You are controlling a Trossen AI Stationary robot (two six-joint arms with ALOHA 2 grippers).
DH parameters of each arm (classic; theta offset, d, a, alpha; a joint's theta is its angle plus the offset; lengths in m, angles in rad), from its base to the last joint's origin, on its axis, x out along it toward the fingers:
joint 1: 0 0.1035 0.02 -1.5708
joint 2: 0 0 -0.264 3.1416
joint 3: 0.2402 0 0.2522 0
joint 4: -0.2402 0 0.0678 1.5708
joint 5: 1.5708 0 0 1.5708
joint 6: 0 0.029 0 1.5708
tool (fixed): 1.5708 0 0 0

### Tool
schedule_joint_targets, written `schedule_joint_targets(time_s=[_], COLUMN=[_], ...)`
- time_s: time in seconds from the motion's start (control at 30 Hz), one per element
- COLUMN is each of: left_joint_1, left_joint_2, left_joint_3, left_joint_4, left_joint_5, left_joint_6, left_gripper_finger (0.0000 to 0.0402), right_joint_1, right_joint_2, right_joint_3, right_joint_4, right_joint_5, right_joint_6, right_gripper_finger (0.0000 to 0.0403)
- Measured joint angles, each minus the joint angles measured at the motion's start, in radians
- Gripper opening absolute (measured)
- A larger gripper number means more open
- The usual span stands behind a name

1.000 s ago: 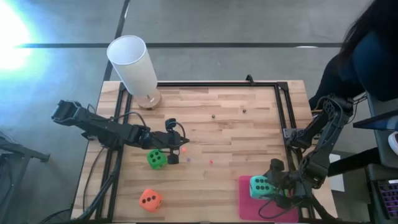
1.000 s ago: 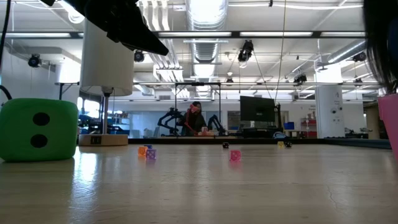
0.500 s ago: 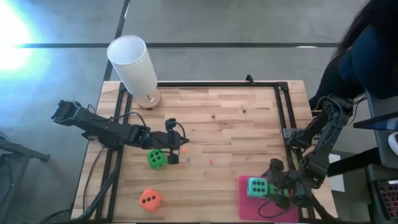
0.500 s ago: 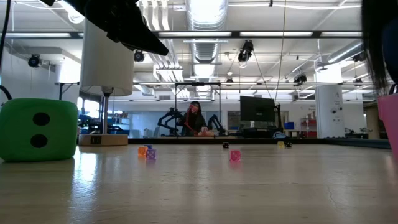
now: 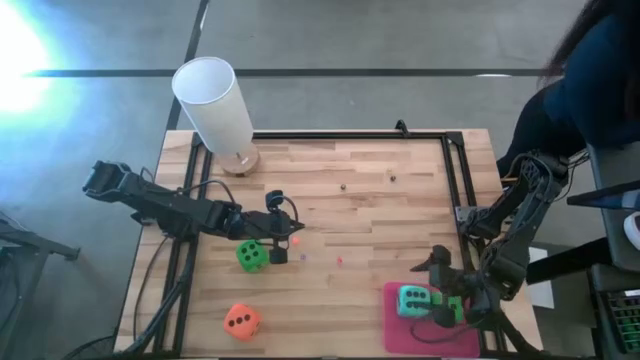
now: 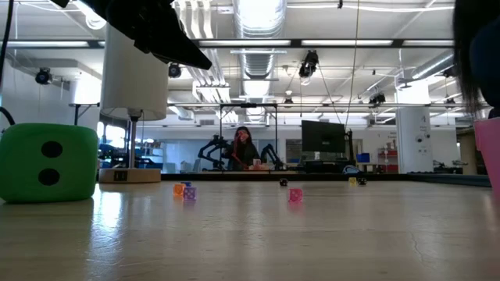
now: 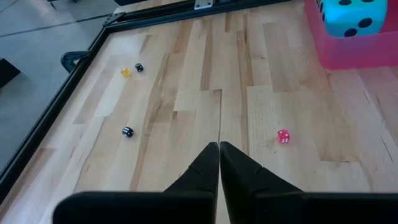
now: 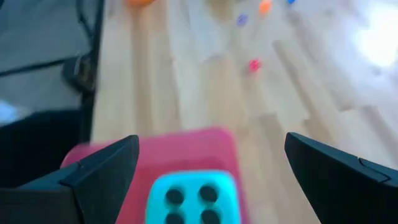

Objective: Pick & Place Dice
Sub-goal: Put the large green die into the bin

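The teal die [image 5: 412,300] lies in the pink box [image 5: 395,325] near the table's near right corner. In the right wrist view the teal die [image 8: 193,198] sits in the pink box [image 8: 186,146]. My right gripper [image 5: 438,290] is open, with a finger on either side of the die and a gap on both sides [image 8: 217,168]. A bit of green [image 5: 455,308] shows under that gripper. One green die [image 5: 251,255] and the orange die [image 5: 241,320] rest on the wood. My left gripper [image 5: 290,235] is shut and hovers beside the green die [image 6: 47,162].
A tall white cylinder [image 5: 215,105] stands on a wooden base at the far left corner. Several tiny dice [image 7: 283,135] are scattered mid-table. A black frame [image 5: 455,170] rims the table. A person [image 5: 590,90] stands past the far right corner.
The teal die, held above the pink box a second ago, has come down and now lies in the box. My right gripper has opened and let go of it, drawing slightly away. The left arm has kept still.
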Motion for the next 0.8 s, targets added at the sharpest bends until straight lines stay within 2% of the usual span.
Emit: schedule_joint_targets(time_s=[0.5,0.63,0.8], left_joint_1=[0.000,0.000,0.000], left_joint_2=[0.000,0.000,0.000], left_joint_3=[0.000,0.000,0.000], left_joint_4=[0.000,0.000,0.000], left_joint_5=[0.000,0.000,0.000], left_joint_6=[0.000,0.000,0.000], left_gripper_finger=[0.0019,0.0019,0.0019], right_joint_1=[-0.154,-0.182,-0.211], right_joint_2=[0.000,0.000,0.000], right_joint_3=[-0.001,-0.001,0.010], right_joint_4=[-0.001,-0.002,-0.001], right_joint_5=[0.204,0.215,0.217], right_joint_6=[-0.058,-0.075,-0.202], right_gripper_finger=[0.0400,0.0400,0.0400])
